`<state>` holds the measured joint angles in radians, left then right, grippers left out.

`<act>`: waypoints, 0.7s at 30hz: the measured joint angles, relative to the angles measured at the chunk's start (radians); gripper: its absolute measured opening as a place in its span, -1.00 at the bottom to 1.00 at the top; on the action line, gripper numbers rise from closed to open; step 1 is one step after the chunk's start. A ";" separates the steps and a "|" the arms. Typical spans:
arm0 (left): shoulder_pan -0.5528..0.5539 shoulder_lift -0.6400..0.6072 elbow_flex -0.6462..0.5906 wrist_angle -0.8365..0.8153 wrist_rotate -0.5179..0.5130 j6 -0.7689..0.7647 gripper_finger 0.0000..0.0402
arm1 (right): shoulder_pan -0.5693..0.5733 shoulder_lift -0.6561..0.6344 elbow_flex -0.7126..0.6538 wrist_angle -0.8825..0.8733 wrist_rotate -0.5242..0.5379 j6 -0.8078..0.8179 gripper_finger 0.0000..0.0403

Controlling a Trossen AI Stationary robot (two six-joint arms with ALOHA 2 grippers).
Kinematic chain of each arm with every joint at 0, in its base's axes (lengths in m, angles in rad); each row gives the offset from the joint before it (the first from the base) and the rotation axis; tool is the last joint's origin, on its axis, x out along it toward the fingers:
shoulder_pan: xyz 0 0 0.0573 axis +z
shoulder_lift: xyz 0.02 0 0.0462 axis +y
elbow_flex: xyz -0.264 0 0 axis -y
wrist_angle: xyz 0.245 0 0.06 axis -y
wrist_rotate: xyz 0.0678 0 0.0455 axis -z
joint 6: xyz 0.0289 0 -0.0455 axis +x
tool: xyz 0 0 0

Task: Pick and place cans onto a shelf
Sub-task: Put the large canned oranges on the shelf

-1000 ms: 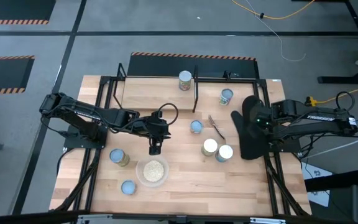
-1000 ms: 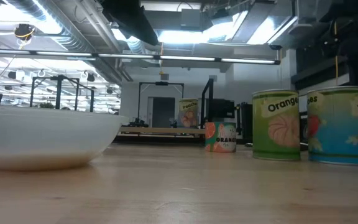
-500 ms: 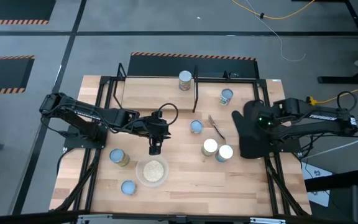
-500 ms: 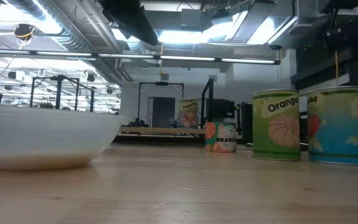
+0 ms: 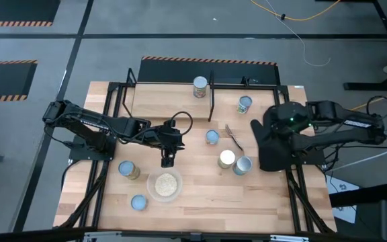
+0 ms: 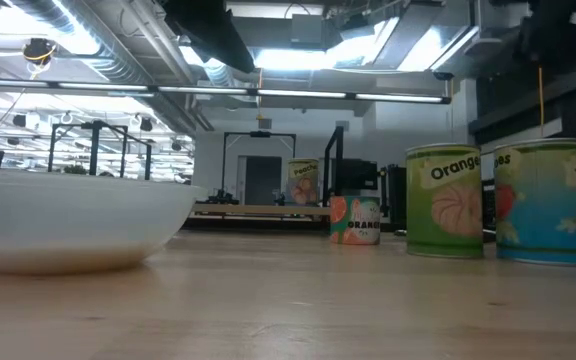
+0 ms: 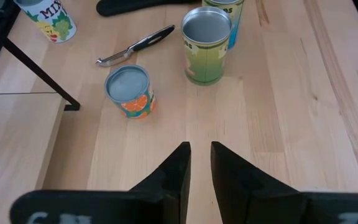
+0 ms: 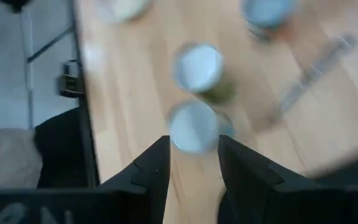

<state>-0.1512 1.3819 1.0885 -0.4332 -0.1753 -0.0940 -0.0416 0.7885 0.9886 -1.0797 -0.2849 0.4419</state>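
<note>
While the right end effector (image 8: 193, 163) hangs above the pair of cans at the right of the bench (image 5: 200, 202), its fingers are parted and grasp nothing; the blue-labelled can (image 8: 193, 126) lies just ahead of the gap between them, touching or nearly touching the green-yellow can (image 8: 197, 68) beside it. The wrist picture is smeared, so I judge only roughly that the gap is centred on the blue-labelled can.

The main risk, as I read it, lies in that closeness: a finger coming down between the two could strike the neighbour's rim and tip or shove it, or the grip could close off-centre and spin the can out. The peeler (image 5: 233, 137) lying near is a lesser hazard.

The right arm reaches in from the bench's right edge, elbow bent, wrist turned to look down on the cans.

The left end effector (image 7: 201, 163) is over the middle of the bench, just behind the bowl (image 5: 164, 184), fingers slightly parted and empty, its arm stretched in low from the left.

On the shelf (image 5: 173, 99) stands one can (image 5: 199, 86); another can (image 5: 244, 103) sits on the bench to the right of the shelf, one with an orange label (image 5: 211, 136) mid-bench, and two more (image 5: 127, 169) near the left front.
</note>
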 joint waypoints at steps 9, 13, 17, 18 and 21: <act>0.000 0.000 0.000 0.000 0.000 0.000 -0.72 | 0.151 0.131 -0.001 0.163 0.004 -0.144 -0.30; 0.000 0.000 0.000 0.000 0.000 0.000 -0.72 | 0.183 0.202 -0.001 0.166 0.072 -0.206 -0.30; 0.000 0.000 0.000 0.008 0.000 0.000 -0.72 | 0.189 0.267 -0.001 0.173 0.137 -0.236 -0.30; 0.000 0.000 0.000 0.017 0.000 0.000 -0.72 | 0.189 0.281 -0.002 0.172 0.138 -0.245 -0.30; 0.000 0.000 0.000 0.064 0.001 0.000 -0.72 | 0.189 0.314 -0.002 0.172 0.136 -0.286 -0.30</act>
<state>-0.1510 1.3819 1.0885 -0.3689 -0.1745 -0.0940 0.1478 1.1029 0.9871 -0.9073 -0.1493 0.1554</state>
